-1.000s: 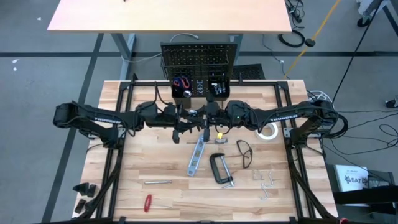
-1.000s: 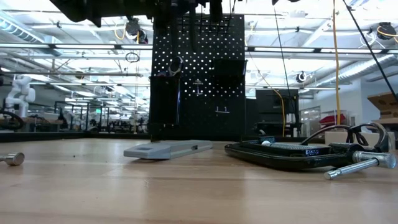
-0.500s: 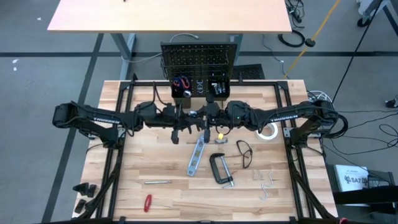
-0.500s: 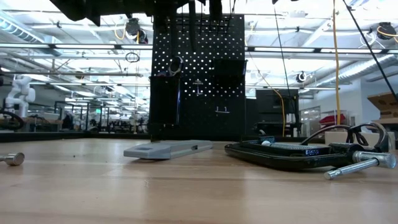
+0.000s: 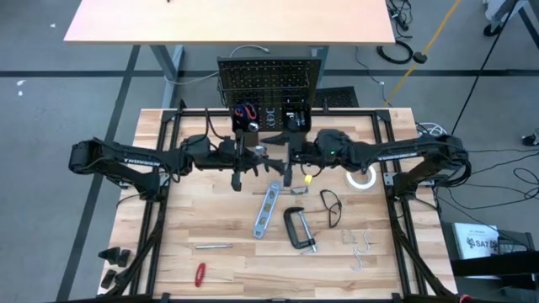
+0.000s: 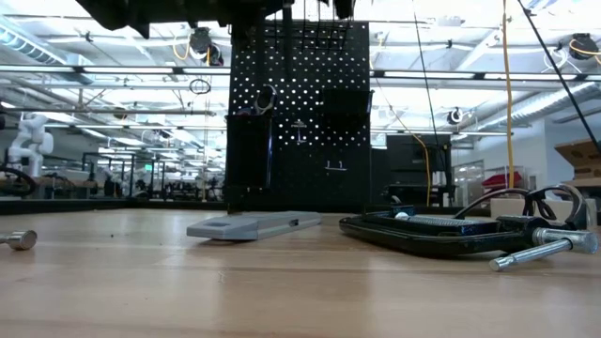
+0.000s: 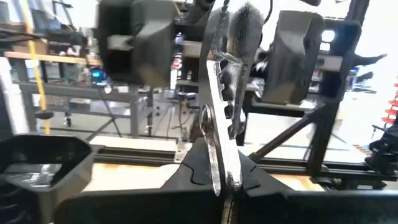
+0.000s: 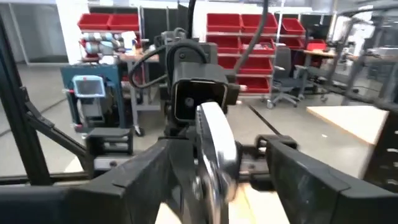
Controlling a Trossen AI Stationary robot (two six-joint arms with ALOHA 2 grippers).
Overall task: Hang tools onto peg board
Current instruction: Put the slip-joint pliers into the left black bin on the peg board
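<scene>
Over the table's middle my two grippers meet above the tabletop. The silver pliers [image 7: 219,124] reach level between them. My left gripper [image 7: 224,186] [image 5: 255,161] is shut on them. My right gripper [image 5: 289,162] is open, its fingers [image 7: 134,37] standing on either side of the silver head [image 7: 242,25] without touching it. The peg board [image 5: 269,82] stands upright at the table's far edge, with red-handled scissors [image 5: 245,112] in its left bin. My left gripper pinches the pliers' silver handle end [image 7: 217,177] between its two fingers. The fingers come level from the table's left and lie along the pliers. The pliers are lifted clear of the table, their head pointing toward my right gripper.
On the tabletop lie the level [image 5: 266,209], the C-clamp [image 5: 298,227], the glasses [image 5: 331,206], the white tape roll [image 5: 363,178], a thin metal rod [image 5: 213,247], the red screwdriver [image 5: 200,273] and loose hooks [image 5: 360,246]. The near left of the table holds the red screwdriver and the metal rod.
My left gripper has shut on the pliers' handles. My right gripper has opened, let go of the head and drawn back a little toward the table's right edge. The pliers have stayed level in the air.
</scene>
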